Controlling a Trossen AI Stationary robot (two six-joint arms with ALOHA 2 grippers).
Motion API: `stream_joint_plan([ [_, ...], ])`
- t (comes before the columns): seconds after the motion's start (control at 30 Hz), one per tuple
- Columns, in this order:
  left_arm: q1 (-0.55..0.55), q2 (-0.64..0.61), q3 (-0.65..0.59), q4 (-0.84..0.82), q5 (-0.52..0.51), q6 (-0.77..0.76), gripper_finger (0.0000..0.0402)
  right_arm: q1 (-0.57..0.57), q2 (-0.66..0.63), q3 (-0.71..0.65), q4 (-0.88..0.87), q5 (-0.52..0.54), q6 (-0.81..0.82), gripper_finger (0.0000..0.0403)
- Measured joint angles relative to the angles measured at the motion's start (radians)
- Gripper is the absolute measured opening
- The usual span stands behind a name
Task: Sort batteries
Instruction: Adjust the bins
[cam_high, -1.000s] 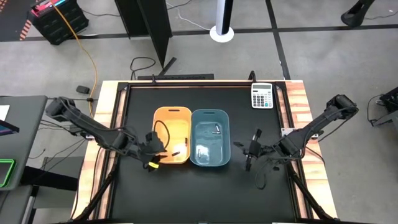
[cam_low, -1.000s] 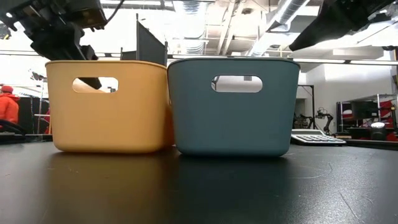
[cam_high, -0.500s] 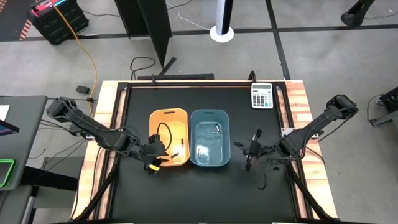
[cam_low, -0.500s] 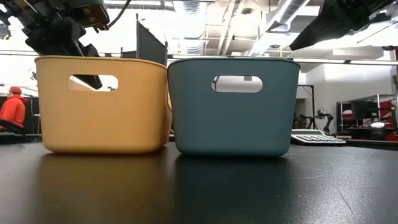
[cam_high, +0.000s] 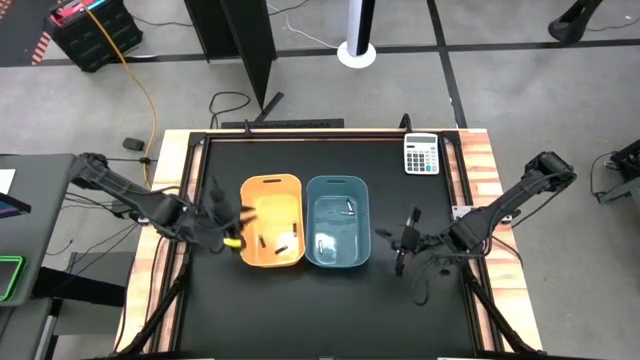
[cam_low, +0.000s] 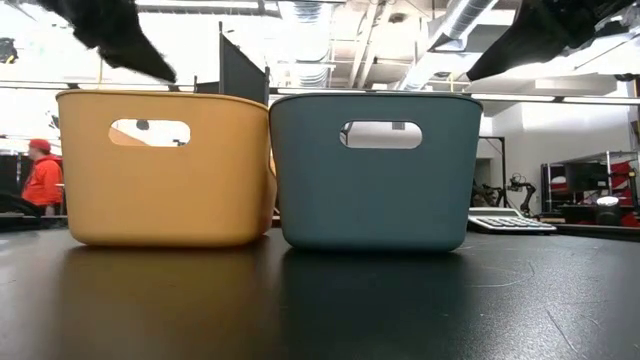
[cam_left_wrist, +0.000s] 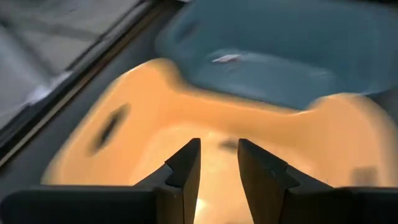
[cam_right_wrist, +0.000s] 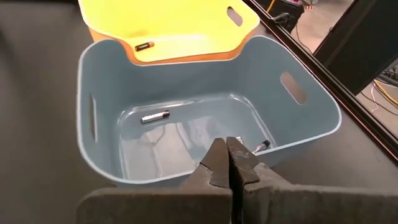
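Note:
An orange bin (cam_high: 272, 221) and a blue bin (cam_high: 337, 222) stand side by side in the middle of the table. Dark batteries (cam_high: 283, 247) lie on the orange bin's floor; one shows in the right wrist view (cam_right_wrist: 144, 45). Pale silvery batteries (cam_high: 348, 208) lie in the blue bin (cam_right_wrist: 155, 116). My left gripper (cam_high: 225, 222) hovers just left of the orange bin, open and empty (cam_left_wrist: 217, 149), looking into that bin. My right gripper (cam_high: 403, 243) waits to the right of the blue bin, shut and empty (cam_right_wrist: 225, 149).
A grey-white calculator (cam_high: 422, 154) lies at the table's far right corner. Wooden rails border the black tabletop (cam_high: 300, 300), bare on its near side. In the low view a person in red (cam_low: 40, 175) stands in the room behind the bins.
My left gripper has drawn back from over the orange bin's near left corner toward the table's left edge and now hangs outside the bin. The orange bin has slid a little to the left, away from the blue one.

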Motion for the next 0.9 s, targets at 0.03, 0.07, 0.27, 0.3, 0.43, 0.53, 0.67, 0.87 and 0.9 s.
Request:
stream_joint_plan([
  [0.03, 0.001, -0.021, 0.000, -0.075, -0.037, -0.060, 0.0100, 0.004, 0.000, 0.000, 0.000, 0.000, 0.001, 0.0000],
  [0.07, 0.001, -0.040, 0.000, -0.145, -0.066, -0.121, 0.0098, 0.008, 0.000, 0.000, 0.000, 0.000, 0.001, 0.0000],
  [0.27, 0.021, -0.108, 0.000, -0.441, -0.147, -0.418, 0.0091, 0.020, 0.000, 0.000, 0.000, 0.000, 0.001, 0.0000],
  [0.3, 0.030, -0.108, 0.000, -0.486, -0.146, -0.458, 0.0090, 0.019, 0.000, 0.000, 0.000, 0.000, 0.001, 0.0000],
  [0.43, 0.070, -0.090, -0.001, -0.582, -0.110, -0.534, 0.0087, 0.019, 0.000, 0.000, 0.000, 0.000, 0.001, 0.0000],
  [0.53, 0.100, -0.065, -0.001, -0.580, -0.077, -0.507, 0.0087, 0.019, 0.000, 0.000, 0.000, 0.000, 0.001, 0.0000],
  [0.67, 0.147, -0.013, -0.001, -0.540, -0.028, -0.439, 0.0086, 0.019, 0.000, 0.000, 0.001, 0.011, 0.001, 0.0000],
  [0.87, 0.213, 0.071, -0.002, -0.471, 0.056, -0.333, 0.0086, 0.019, 0.000, 0.000, 0.011, 0.012, 0.001, 0.0000],
  [0.9, 0.220, 0.080, -0.002, -0.453, 0.067, -0.311, 0.0086, 0.019, 0.000, 0.000, 0.012, 0.012, 0.001, 0.0000],
])
